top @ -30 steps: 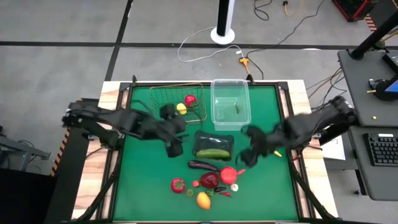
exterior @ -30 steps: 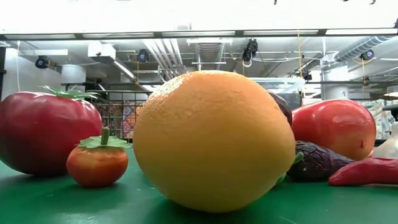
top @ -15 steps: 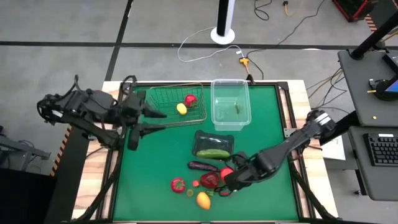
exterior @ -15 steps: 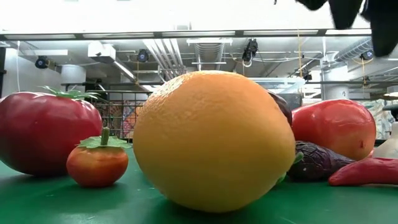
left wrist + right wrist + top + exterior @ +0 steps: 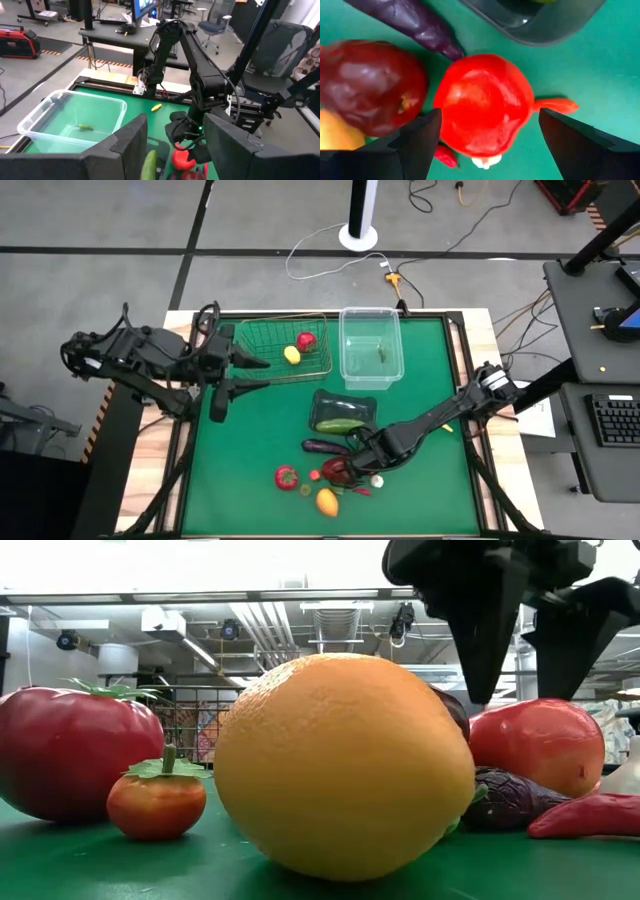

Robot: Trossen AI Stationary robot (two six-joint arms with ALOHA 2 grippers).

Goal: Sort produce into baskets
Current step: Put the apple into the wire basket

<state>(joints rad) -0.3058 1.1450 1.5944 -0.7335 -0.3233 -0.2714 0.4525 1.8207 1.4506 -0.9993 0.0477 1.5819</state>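
Right gripper (image 5: 485,135) spread wide over red tomato (image 5: 482,110), left gripper (image 5: 228,373) apart, idle

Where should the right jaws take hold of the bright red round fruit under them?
Grip the bright red fruit across its widest middle, coming straight down. The right gripper is open and already straddles it, clear of the eggplant and dark-red fruit beside it.

No readable text, label, brand or number shows anywhere.

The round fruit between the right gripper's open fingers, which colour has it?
Bright red fruit; the right wrist view shows it best.
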